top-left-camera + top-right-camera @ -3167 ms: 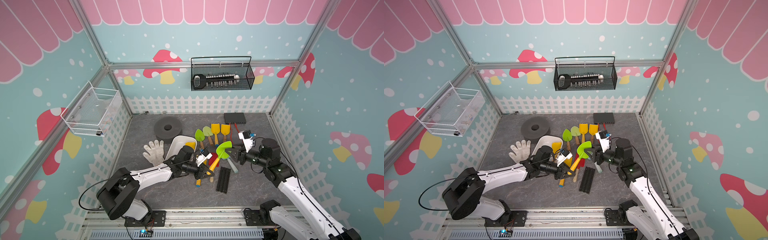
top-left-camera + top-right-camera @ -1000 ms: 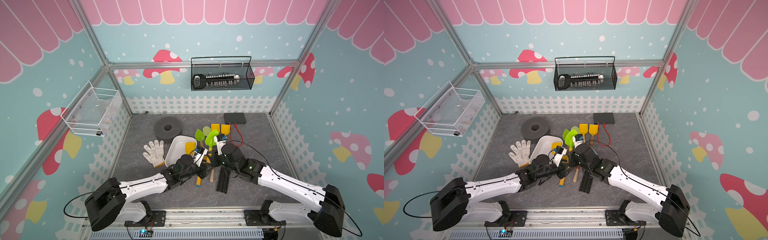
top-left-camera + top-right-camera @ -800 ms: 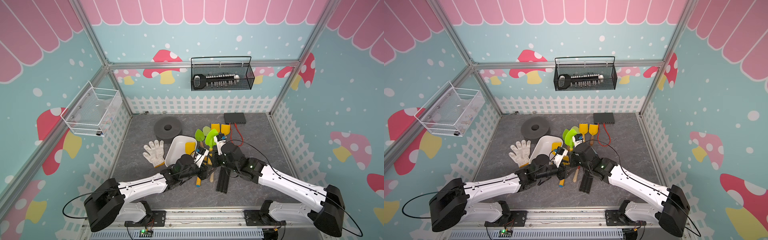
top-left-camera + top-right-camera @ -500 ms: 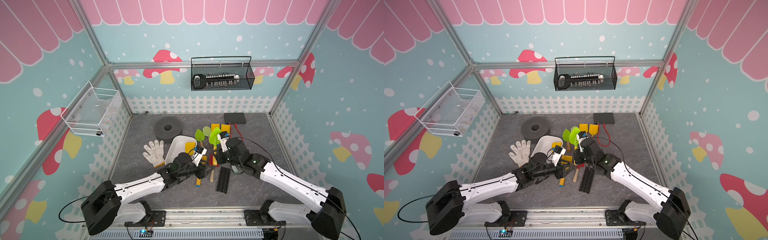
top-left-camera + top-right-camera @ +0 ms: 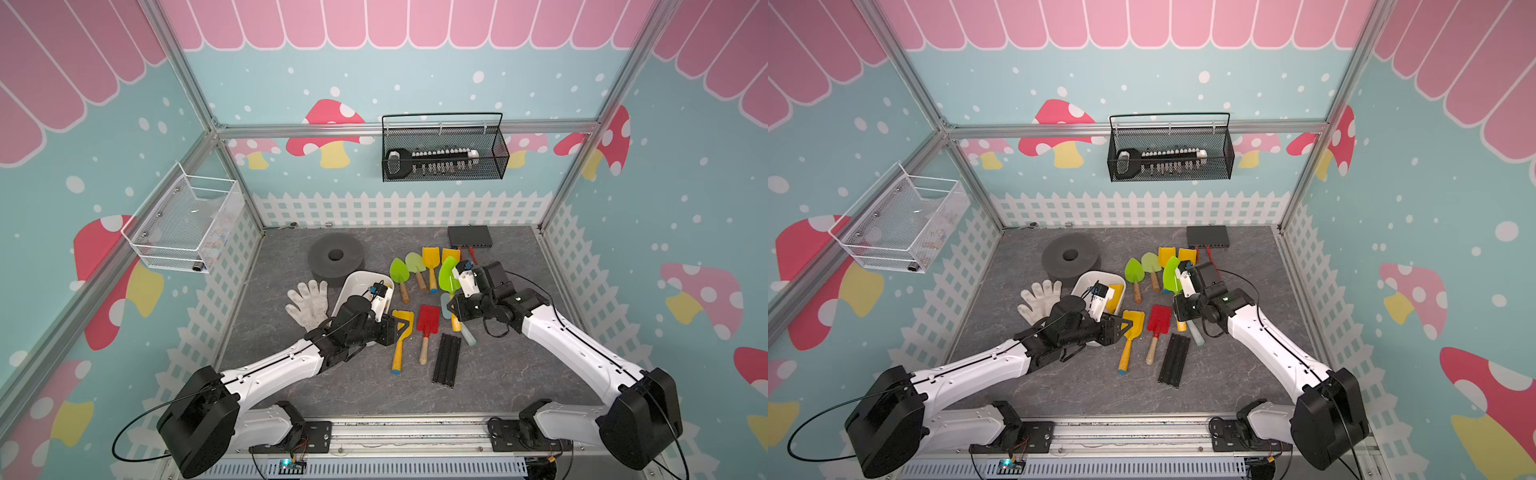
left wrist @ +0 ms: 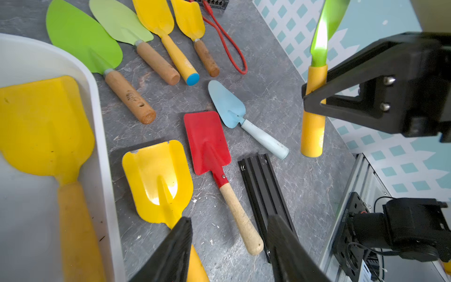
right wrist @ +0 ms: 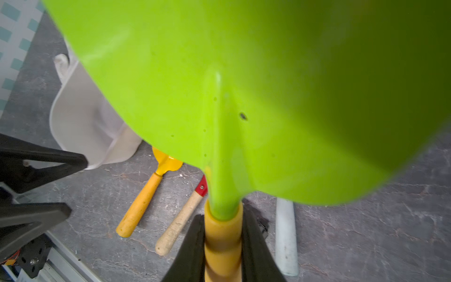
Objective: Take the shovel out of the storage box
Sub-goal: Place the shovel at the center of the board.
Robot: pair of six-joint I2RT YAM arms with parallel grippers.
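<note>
The green shovel (image 7: 244,97) is being clamped by its handle in the right claw (image 7: 223,244), blade up, apparently to lay it down on the table (image 5: 374,395). The left claw (image 6: 229,219) is being held half open, empty, beside the storage box (image 6: 97,109), where a yellow shovel (image 6: 44,122) is lying.

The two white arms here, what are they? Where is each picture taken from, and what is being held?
They are two robot arms on a gray table, each ending in a two-fingered gripper. Two pictures look down on the whole scene; the other two come from a camera on each arm's wrist. Toy shovels, a white glove, a gray foam ring and a black bar lie on the table. The right gripper is shut on the yellow handle of a green shovel, blade up. The left gripper is open and empty, beside the white storage box, in which a yellow shovel lies.
</note>
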